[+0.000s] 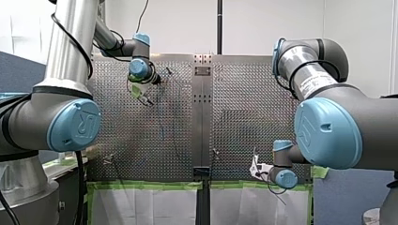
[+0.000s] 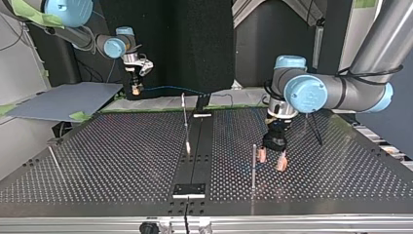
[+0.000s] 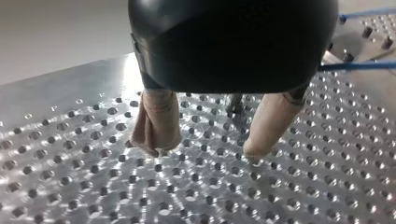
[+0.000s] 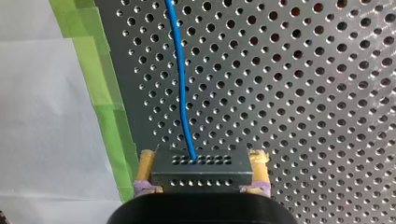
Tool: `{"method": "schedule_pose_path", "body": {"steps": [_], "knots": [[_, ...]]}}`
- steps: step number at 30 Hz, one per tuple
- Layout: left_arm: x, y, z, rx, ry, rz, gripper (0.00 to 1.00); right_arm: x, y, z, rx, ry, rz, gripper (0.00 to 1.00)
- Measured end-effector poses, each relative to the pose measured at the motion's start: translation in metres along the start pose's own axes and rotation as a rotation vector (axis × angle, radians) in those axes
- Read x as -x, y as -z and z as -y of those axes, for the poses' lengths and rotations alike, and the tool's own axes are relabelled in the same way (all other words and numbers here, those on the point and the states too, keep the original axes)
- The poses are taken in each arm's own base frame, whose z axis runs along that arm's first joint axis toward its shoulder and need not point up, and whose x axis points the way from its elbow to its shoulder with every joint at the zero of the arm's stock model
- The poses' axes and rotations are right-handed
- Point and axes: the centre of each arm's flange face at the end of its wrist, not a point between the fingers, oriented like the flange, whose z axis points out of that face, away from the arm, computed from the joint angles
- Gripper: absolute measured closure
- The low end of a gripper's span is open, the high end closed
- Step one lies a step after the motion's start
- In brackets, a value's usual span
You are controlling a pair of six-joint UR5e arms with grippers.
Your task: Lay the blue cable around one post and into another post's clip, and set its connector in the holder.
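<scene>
My right gripper (image 4: 201,157) is shut with its yellow pads on a dark perforated connector block (image 4: 201,169). The blue cable (image 4: 180,79) runs straight out of the block over the perforated plate. In the top view that gripper (image 2: 136,90) hangs at the far left edge of the table, and the cable (image 2: 168,88) stretches from it toward the middle. My left gripper (image 3: 203,151) stands open just above the plate, beige pads apart, nothing between them. It (image 2: 272,160) sits right of a thin upright post (image 2: 253,165). Two blue cable runs (image 3: 362,66) pass beside it.
A second post (image 2: 184,117) stands at the centre strip, with a slanted pin (image 2: 314,129) and another pin (image 2: 54,158) toward the sides. A small dark holder (image 2: 189,190) sits on the strip at the near edge. Green tape (image 4: 100,84) borders the plate (image 4: 303,93).
</scene>
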Motion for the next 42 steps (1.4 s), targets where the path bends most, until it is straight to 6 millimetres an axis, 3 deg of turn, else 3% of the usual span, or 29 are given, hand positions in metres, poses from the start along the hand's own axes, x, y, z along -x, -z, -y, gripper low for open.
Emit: {"method": "schedule_pose_path", "body": {"steps": [16, 24, 35, 42], "knots": [[-0.007, -0.001, 0.001, -0.073, 0.164, -0.127, 0.00, 0.000, -0.002, 0.007, -0.009, 0.017, 0.012, 1.00], [-0.015, 0.002, -0.009, -0.097, 0.245, -0.164, 0.00, 0.001, -0.002, 0.007, -0.009, 0.023, 0.014, 1.00], [0.002, 0.011, 0.006, -0.108, 0.358, -0.141, 0.00, 0.001, -0.002, 0.009, -0.011, 0.027, 0.014, 1.00], [0.004, 0.016, 0.001, -0.054, 0.428, -0.135, 0.00, 0.001, -0.002, 0.009, -0.012, 0.031, 0.015, 1.00]]}}
